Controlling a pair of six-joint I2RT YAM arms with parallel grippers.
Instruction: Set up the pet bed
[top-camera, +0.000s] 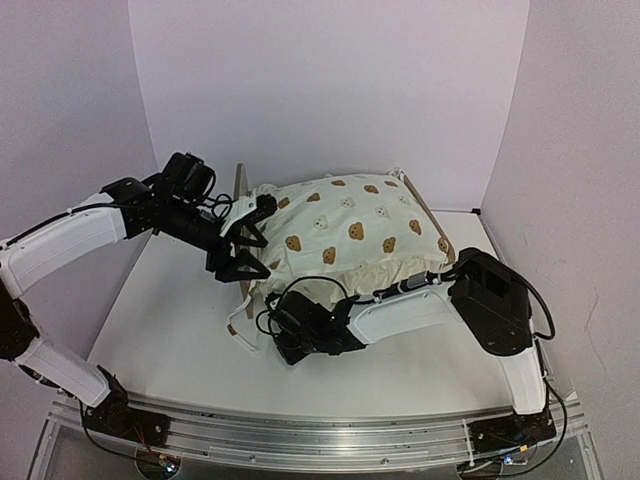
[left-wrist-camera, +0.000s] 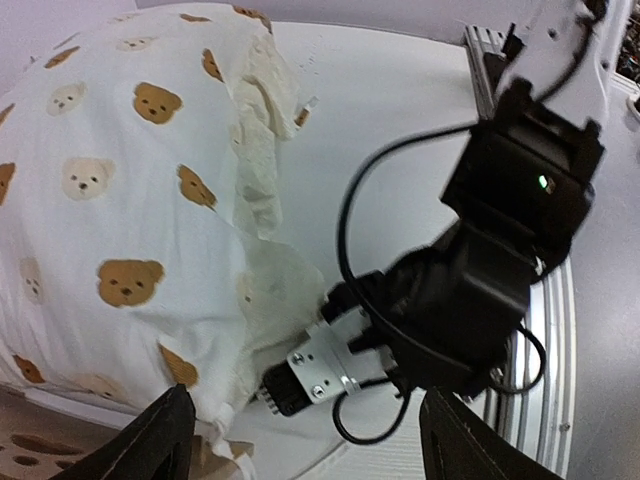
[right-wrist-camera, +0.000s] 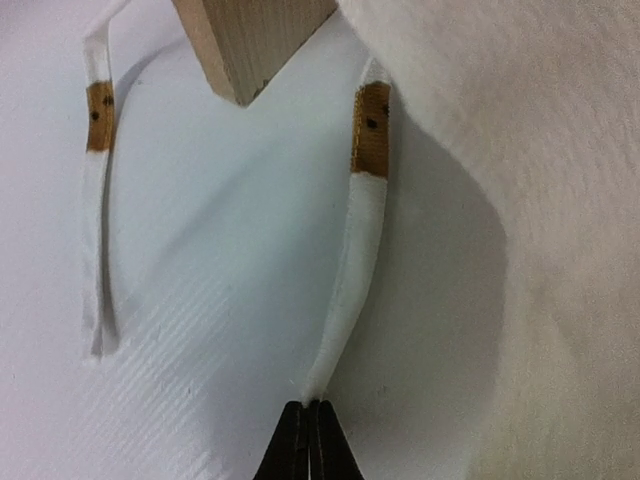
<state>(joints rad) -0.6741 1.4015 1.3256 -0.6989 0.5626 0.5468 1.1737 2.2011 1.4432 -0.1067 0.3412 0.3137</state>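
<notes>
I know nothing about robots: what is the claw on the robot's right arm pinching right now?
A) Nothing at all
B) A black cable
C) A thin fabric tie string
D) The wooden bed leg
C: in the right wrist view, the right gripper has its two dark fingers pressed together on the end of a white tie string, which runs up from the tips to a brown patch.
</notes>
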